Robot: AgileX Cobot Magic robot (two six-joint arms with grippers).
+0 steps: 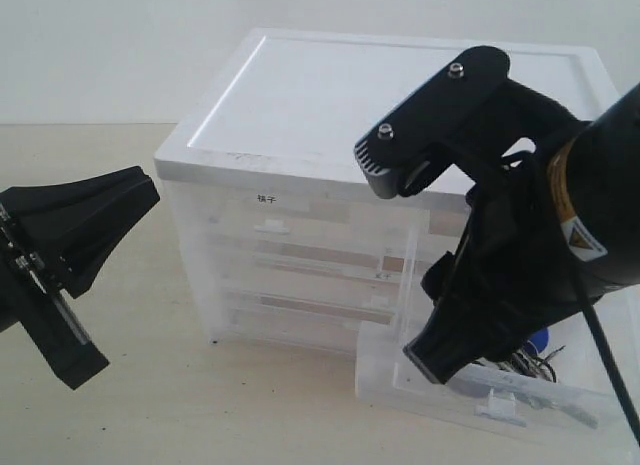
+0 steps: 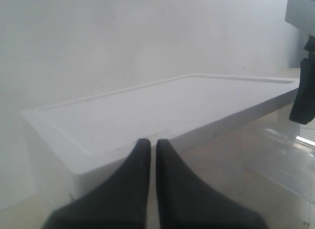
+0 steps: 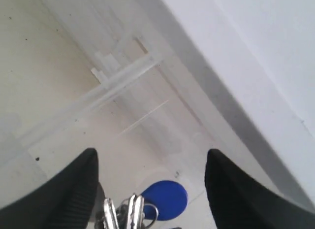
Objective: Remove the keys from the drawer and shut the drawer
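Note:
The drawer stands pulled out at the cabinet's lower right, with its white tab handle at the front. The keys lie inside it with the blue fob. My right gripper hangs over the drawer, open. In the right wrist view the silver keys and blue fob lie on the drawer floor between the spread fingers, untouched; the right gripper holds nothing. The drawer's side wall shows beyond. My left gripper floats left of the cabinet, shut and empty.
The white cabinet has several translucent drawers; a shut half-width one carries a bold black label. The pulled-out drawer shows faintly in the left wrist view. The cabinet stands on a beige table.

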